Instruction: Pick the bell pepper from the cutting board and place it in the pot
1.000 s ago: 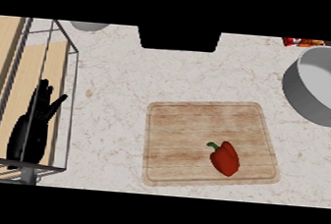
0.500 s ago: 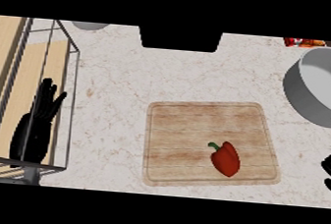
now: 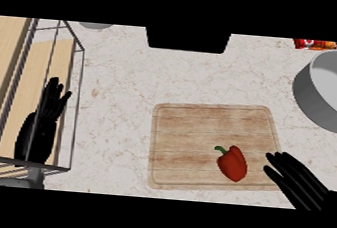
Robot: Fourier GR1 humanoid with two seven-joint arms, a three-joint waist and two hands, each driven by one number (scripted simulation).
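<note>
Red bell pepper lying on the cutting board, right hand just beside it.

The glossy pepper with its green stem lies in the near-right part of the pale, grained wooden board with rounded corners. The black right hand, fingers straight and spread, sits at the board's near-right corner, apart from the pepper. The round grey metal pot stands far right on the speckled stone counter. The left hand rests open at the left, by a wire rack.

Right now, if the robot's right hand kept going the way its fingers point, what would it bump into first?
Probably the bell pepper. The right hand points up and to the left across the cutting board, fingers straight, and the pepper lies just ahead. How high the hand is above the board is hard to tell.
</note>
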